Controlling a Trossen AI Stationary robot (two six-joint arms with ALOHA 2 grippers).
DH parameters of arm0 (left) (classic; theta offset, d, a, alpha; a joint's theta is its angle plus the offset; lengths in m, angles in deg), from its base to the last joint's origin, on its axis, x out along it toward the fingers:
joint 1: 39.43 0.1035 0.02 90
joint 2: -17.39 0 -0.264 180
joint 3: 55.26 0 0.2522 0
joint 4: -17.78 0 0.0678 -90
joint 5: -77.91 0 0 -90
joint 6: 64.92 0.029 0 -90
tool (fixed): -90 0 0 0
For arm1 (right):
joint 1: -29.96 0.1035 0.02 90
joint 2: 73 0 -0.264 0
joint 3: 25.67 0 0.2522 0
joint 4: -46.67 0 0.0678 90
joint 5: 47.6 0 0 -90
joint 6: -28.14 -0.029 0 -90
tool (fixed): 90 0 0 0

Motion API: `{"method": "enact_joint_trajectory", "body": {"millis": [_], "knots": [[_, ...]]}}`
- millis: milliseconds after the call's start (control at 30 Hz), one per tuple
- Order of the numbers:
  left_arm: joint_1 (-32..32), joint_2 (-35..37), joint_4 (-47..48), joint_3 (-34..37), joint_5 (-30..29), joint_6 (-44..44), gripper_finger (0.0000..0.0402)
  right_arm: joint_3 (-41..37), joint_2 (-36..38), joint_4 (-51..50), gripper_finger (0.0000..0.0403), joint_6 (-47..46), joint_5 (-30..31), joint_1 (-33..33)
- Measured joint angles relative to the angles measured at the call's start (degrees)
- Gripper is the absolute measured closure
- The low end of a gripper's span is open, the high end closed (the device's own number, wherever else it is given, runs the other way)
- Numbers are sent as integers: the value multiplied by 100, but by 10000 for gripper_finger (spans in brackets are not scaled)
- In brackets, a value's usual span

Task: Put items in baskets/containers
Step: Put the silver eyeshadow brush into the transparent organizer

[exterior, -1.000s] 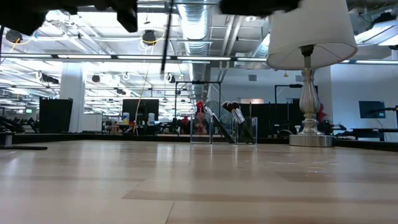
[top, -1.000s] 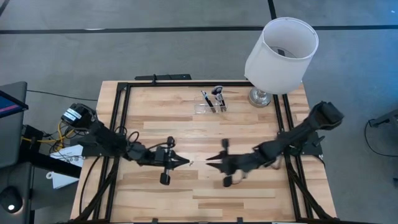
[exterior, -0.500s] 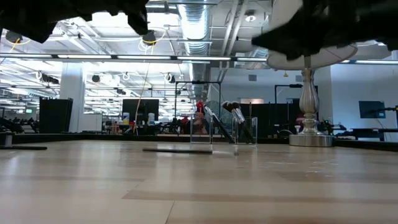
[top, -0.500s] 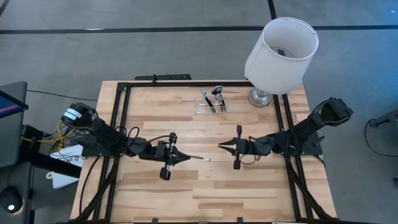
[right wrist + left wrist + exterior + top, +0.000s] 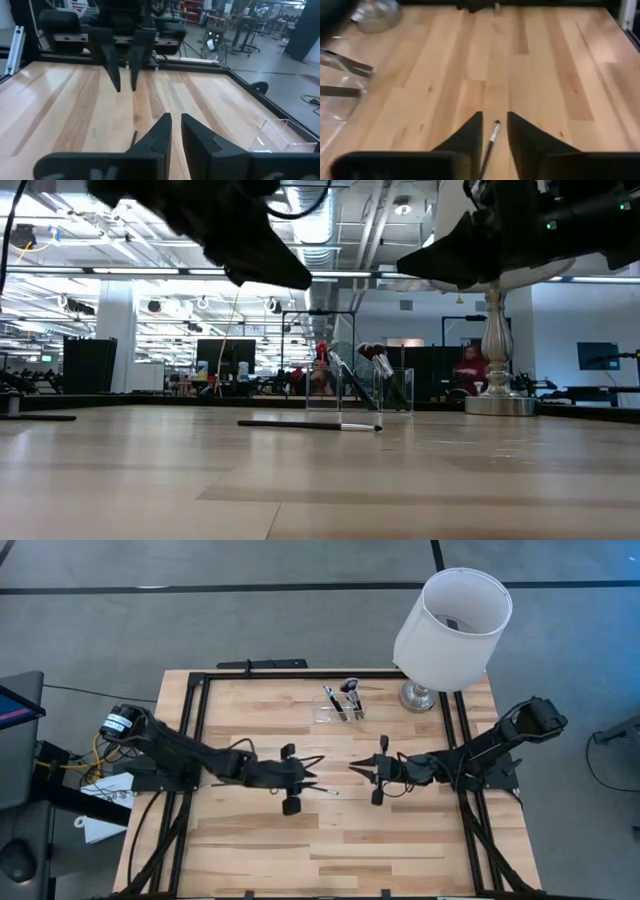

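One slim black makeup brush (image 5: 322, 790) with a pale end lies flat on the wood near the table's middle (image 5: 310, 424). My left gripper (image 5: 313, 780) hovers above it, open, a finger on either side of the brush (image 5: 492, 135) without touching it. My right gripper (image 5: 355, 770) hangs just to the right, facing the left one, its fingers (image 5: 175, 117) a narrow gap apart and holding nothing. The clear organizer (image 5: 335, 712) stands toward the far edge with a few brushes (image 5: 370, 370) leaning inside it.
A big white lamp (image 5: 452, 615) stands on its base at the far right corner, beside the organizer (image 5: 320, 395). A black frame (image 5: 200, 730) runs round the table's edges. Bare wood lies on the near half of the table.
A second ago the brush stood upright in the air by the left gripper; since then it has dropped and lies flat on the table. The left gripper has moved right and slightly toward the far edge, over the brush. The right gripper has drawn back toward the far right.
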State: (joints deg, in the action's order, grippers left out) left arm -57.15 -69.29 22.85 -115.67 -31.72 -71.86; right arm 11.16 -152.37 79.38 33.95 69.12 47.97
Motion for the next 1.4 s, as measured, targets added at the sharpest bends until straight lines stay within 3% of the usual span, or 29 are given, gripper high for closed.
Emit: {"method": "enact_joint_trajectory", "body": {"millis": [133,333,467,733,867,1067,1400], "knots": [[228,-1,522,-285,680,-4,267,0,0,-282,365,-37,-15,202],[417,-553,830,-289,982,33,229,-2,0,-730,367,-131,-17,551],[450,-1194,957,-647,1314,353,235,0,0,-728,371,-135,22,629],[580,-1830,3105,-2180,1454,908,274,0,0,-821,380,-741,29,647],[804,-1934,3556,-2398,2056,909,285,2,0,-1052,381,-1041,29,787],[943,-2287,3591,-2401,2212,982,284,0,-2,-1139,383,-1185,31,961],[899,-2780,2847,-2399,2220,1103,286,0,-15,-1176,387,-1208,42,977]]}}
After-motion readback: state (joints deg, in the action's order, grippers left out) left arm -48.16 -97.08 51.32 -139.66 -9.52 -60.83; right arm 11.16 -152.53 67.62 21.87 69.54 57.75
